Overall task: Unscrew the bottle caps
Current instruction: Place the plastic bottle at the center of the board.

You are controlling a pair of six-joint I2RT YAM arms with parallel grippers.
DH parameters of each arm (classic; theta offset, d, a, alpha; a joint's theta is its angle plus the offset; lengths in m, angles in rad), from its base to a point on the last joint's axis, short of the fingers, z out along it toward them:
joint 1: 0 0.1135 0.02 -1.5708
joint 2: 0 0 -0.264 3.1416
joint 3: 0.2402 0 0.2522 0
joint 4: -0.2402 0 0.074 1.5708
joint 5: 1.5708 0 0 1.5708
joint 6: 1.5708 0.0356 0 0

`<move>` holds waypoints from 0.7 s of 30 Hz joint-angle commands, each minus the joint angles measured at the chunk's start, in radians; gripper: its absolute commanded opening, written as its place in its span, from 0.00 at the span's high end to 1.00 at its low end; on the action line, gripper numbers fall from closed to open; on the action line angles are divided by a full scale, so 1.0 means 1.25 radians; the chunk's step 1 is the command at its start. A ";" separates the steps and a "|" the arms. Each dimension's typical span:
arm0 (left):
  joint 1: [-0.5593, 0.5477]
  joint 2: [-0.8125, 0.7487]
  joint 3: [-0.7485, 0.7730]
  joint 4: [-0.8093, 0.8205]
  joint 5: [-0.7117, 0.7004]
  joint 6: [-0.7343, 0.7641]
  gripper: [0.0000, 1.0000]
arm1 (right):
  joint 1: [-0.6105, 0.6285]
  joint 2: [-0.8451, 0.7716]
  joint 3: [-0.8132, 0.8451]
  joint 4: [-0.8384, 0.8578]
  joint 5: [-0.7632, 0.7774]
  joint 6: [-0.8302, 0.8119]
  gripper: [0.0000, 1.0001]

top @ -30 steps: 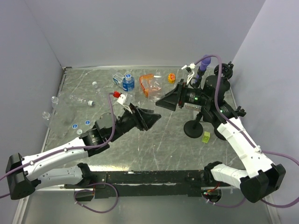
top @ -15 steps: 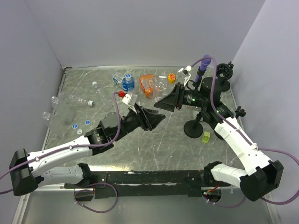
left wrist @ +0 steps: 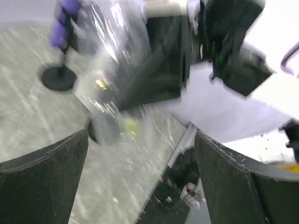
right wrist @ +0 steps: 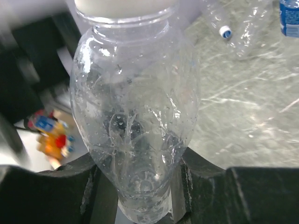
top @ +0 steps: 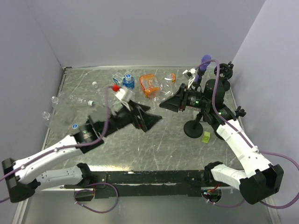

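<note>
My right gripper (right wrist: 140, 183) is shut on the lower end of a clear bottle (right wrist: 135, 107), which points toward the camera with its white cap (right wrist: 122, 6) at the near end. From above, the right gripper (top: 164, 105) faces left over the middle of the table. The left gripper (top: 150, 120) hangs just below and left of it. In the blurred left wrist view that gripper (left wrist: 141, 136) is open and holds nothing, with the clear bottle (left wrist: 112, 60) beyond it. More bottles lie at the back: a blue-capped one (top: 127, 83), an orange-labelled one (top: 148, 85) and a clear one (top: 79, 100).
A black stand (top: 194, 128) with a purple top stands under the right arm, a small yellow-green piece (top: 206, 136) beside it. Loose caps (top: 74, 125) and small clear cups (top: 54, 99) lie along the left side. Walls close in the table on three sides.
The right gripper has closed on the clear bottle. The left gripper's jaws have opened wide, and its arm has swung, leaving its wrist view blurred.
</note>
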 commanded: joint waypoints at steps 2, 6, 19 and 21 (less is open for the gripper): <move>0.248 -0.040 0.169 -0.186 0.277 0.008 0.03 | -0.002 -0.018 0.015 -0.094 -0.138 -0.324 0.73; 0.339 0.036 0.261 -0.182 0.467 -0.031 0.03 | 0.004 -0.020 0.008 -0.160 -0.224 -0.476 0.73; 0.251 0.186 0.379 -0.224 0.510 0.043 0.09 | 0.025 0.030 0.056 -0.254 -0.268 -0.555 0.72; 0.245 0.197 0.385 -0.220 0.500 0.047 0.12 | 0.027 0.036 0.061 -0.259 -0.267 -0.557 0.72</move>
